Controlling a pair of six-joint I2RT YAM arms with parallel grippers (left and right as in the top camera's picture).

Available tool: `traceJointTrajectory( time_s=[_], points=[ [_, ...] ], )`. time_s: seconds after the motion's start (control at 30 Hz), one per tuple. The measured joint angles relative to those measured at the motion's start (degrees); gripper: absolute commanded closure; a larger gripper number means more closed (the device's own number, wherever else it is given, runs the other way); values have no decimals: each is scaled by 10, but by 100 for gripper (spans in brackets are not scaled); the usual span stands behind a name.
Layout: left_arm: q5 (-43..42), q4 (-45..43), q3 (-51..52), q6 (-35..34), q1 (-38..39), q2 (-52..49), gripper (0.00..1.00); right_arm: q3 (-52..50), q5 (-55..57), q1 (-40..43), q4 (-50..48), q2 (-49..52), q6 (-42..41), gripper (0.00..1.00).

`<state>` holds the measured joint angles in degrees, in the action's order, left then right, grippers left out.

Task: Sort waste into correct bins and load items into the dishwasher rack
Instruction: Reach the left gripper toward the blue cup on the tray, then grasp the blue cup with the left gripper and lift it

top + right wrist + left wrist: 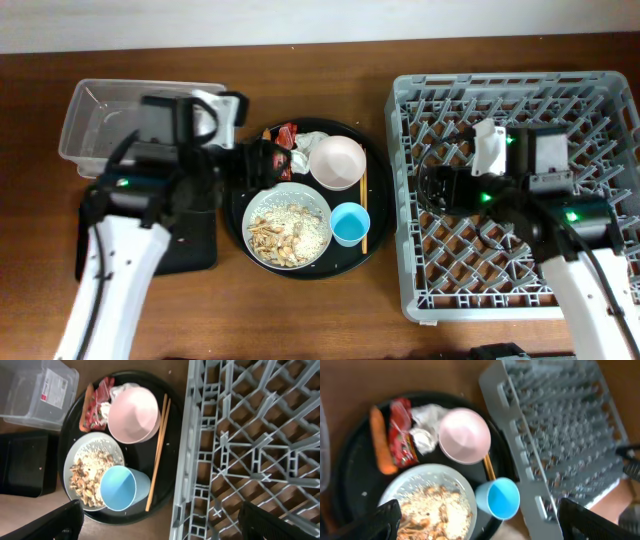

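Note:
A round black tray [375,215] holds the small white bowl [337,160], the wider bowl [288,222] with rice and shell scraps, the light-blue cup [349,223] and the chopsticks [363,205]. The red wrapper [400,435], white tissue [425,425] and orange stick [381,442] lie at the tray's back left. My left gripper [262,165] is open and empty above the tray's left side, near the red wrapper. My right gripper [435,188] is open and empty over the left part of the grey dishwasher rack [600,100].
The clear plastic tub [95,125] stands at the back left. The shallow black tray [195,250] lies in front of it, partly under my left arm. The rack's left wall [182,460] stands close beside the round tray.

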<state>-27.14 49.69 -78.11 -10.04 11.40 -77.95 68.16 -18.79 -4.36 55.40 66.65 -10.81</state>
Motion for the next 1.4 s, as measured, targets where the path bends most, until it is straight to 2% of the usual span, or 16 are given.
traceJointTrajectory(
  time_s=[0.07, 0.17, 0.27, 0.4, 0.47, 0.53, 0.6, 0.7, 0.8, 0.9, 1.07, 1.2, 1.3, 1.4],
  points=[
    [27, 3, 0, 0, 36, -12, 1, 0, -2, 0, 0, 6, -2, 2],
    [110, 2, -2, 0, 98, -32, 3, 0, 17, 0, 3, 7, -31, 2],
    [175, 2, -2, 0, 154, -68, 17, 0, 49, 0, 10, 7, -61, 2],
    [204, 0, -3, 1, 203, -137, 34, 0, 69, 0, 21, 7, -79, 2],
    [205, 0, -3, 0, 220, -171, 37, 1, 73, 0, 27, 7, -85, 2],
    [205, -2, -3, 0, 240, -211, 47, 1, 74, 0, 31, 7, -87, 2],
    [205, -3, -3, 1, 252, -235, 49, 1, 76, 0, 34, 7, -87, 2],
    [203, -12, -3, -1, 265, -254, 60, 1, 79, 0, 37, 7, -87, 2],
    [201, -19, -3, 1, 276, -273, 82, 1, 83, 0, 43, 7, -87, 2],
    [202, -28, -3, 1, 280, -291, 100, 1, 84, 0, 50, 7, -87, 2],
    [216, -23, -4, 0, 278, -299, 99, 1, 84, 0, 58, 7, -87, 2],
    [209, 32, -23, 0, 267, -298, 100, 2, 84, 0, 59, 7, -87, 2],
    [189, 88, -64, 0, 228, -276, 100, 2, 85, 0, 59, 7, -87, 2],
    [164, 103, -87, 0, 183, -241, 100, 2, 84, 0, 59, 7, -87, 2]
  ],
)
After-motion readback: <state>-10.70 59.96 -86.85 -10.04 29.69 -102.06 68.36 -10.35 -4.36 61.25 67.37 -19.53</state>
